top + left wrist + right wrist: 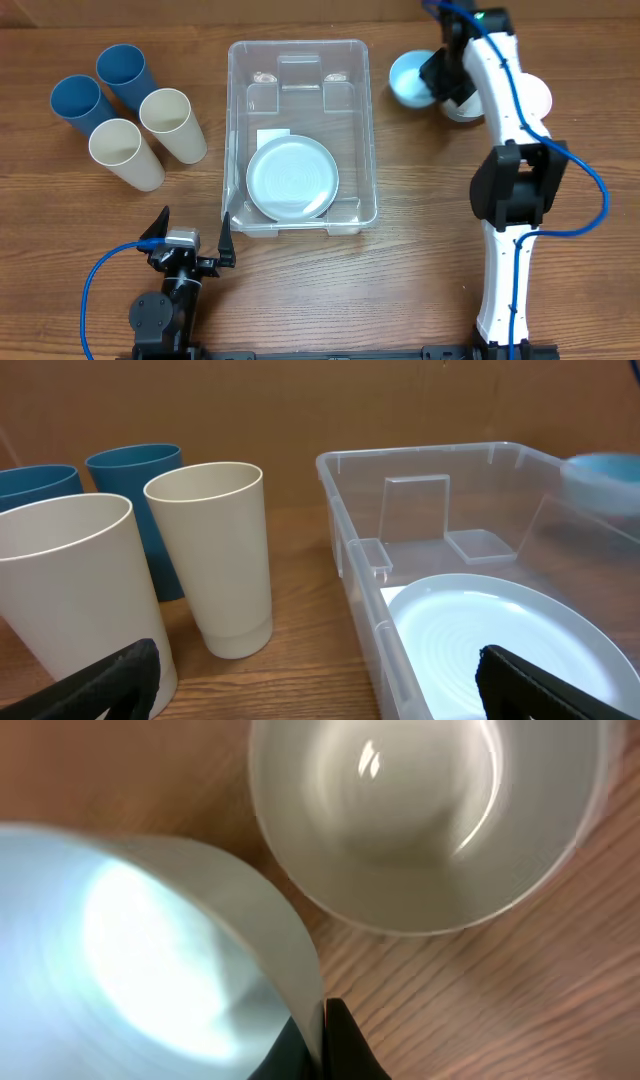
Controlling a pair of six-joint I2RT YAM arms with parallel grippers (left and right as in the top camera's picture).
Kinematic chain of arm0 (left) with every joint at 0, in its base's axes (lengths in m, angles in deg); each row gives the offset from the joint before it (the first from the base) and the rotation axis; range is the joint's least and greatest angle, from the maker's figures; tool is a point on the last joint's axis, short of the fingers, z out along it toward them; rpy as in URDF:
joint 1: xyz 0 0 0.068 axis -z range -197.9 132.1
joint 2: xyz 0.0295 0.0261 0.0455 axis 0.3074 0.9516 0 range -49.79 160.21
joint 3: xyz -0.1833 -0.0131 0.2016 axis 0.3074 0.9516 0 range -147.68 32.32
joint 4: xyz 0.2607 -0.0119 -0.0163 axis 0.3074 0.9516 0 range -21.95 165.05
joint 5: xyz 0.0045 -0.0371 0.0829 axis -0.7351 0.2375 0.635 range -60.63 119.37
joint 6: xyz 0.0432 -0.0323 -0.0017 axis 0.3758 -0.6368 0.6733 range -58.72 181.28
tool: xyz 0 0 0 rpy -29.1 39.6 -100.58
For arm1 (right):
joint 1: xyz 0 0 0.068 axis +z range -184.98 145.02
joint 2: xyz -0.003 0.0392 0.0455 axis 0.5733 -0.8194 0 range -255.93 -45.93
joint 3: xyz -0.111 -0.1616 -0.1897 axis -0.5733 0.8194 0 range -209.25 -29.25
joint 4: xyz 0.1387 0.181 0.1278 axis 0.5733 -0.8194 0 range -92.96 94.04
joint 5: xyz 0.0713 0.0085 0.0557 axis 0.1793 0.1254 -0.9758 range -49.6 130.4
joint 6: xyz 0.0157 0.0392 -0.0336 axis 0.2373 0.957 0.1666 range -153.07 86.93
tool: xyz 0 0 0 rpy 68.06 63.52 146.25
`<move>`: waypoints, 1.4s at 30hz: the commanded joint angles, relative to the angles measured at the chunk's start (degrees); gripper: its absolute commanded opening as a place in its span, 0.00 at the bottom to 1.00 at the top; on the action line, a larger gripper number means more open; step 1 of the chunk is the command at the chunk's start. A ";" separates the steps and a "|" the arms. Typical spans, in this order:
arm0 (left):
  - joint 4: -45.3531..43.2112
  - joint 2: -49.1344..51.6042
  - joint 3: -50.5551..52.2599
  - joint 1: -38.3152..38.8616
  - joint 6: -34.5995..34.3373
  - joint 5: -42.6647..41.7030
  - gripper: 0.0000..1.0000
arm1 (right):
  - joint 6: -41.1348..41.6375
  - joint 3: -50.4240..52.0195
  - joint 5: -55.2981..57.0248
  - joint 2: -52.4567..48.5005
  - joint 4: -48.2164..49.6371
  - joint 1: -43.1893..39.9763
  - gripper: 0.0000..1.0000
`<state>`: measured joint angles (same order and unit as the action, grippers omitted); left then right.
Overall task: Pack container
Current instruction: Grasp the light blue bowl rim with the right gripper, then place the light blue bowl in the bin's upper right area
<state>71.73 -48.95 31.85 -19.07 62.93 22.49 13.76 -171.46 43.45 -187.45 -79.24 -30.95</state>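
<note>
- At the near edge of the table (400, 290), the left gripper (192, 236) rests with its jaws spread wide and nothing between them, aimed at the container's near-left corner.
- Just beyond it, at the table's middle, sits the container (300, 60), upright with its mouth facing up. Its long axis runs away from the robot, with a short end toward the left gripper.
- Inside, a white plate (292, 180) lies flat at the near end, so I judge the packing barely begun.
- To the left, well apart from the bin, stand two cream cups (172, 122) and two blue cups (125, 72), not yet packed.
- Farthest off, right of the container's far end, the right gripper (322, 1020) is closed on the rim of a pale blue bowl (408, 78). A white bowl (430, 820) waits just beside it.
</note>
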 commanded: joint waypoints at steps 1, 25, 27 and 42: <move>0.11 -0.59 0.20 -0.42 -0.37 -0.22 1.00 | -3.76 -9.84 0.66 2.29 -3.02 -0.52 0.04; 0.13 -0.59 0.20 -0.42 -0.37 -0.24 1.00 | -29.18 -3.67 25.42 4.02 3.39 26.23 0.04; 0.13 -0.59 0.20 -0.42 -0.37 -0.22 1.00 | -31.23 0.42 25.46 4.02 7.06 26.23 0.04; 0.13 -0.59 0.20 -0.42 -0.37 -0.24 1.00 | -33.68 11.02 25.42 4.02 19.37 26.23 0.18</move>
<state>71.73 -48.95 31.85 -19.07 62.93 22.49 -19.35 -160.56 67.86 -185.26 -60.12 -4.83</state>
